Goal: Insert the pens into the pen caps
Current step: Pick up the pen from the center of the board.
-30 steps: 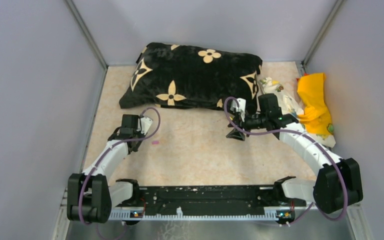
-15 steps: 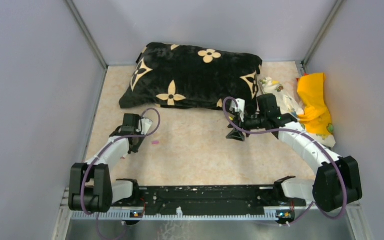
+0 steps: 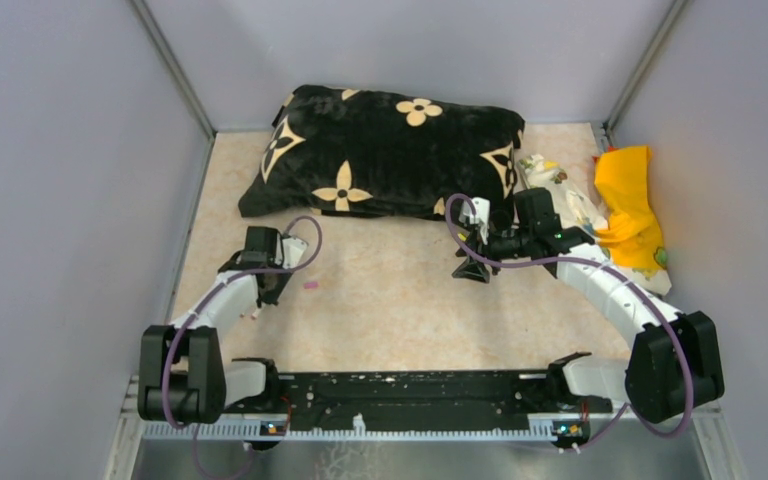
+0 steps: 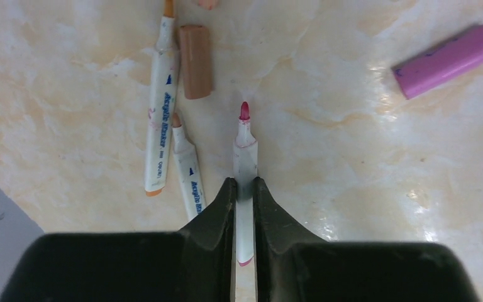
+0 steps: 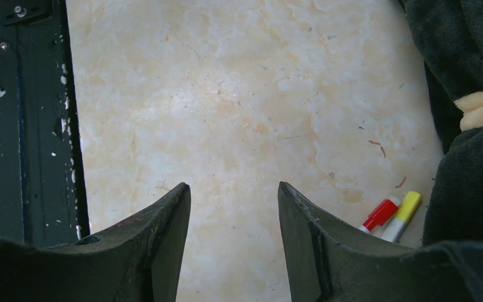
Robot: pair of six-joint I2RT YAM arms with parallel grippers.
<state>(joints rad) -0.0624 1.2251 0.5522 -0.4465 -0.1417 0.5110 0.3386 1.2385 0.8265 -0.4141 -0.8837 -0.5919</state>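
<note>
**A:** What do we have, biggest first?

**B:** The table (image 3: 390, 300), with a black cushion (image 3: 390, 150) at its back. Our right claw (image 5: 233, 189) hangs open over bare table and holds nothing. Our left claw (image 4: 244, 184), near the table's left side, is closed on the red-tipped pen (image 4: 245, 145) at mid-barrel.

**A:** How do we expect it to handle?

**B:** We judge it light, stiff and slick, so it may swivel in the pinch. Mid-barrel suits us, since it keeps clear of the inky tip. Other pens (image 4: 161, 119) lie just left of it. A brown cap (image 4: 195, 61) sits beside those, and a pink cap (image 4: 448, 60) lies well apart to the right.
</note>
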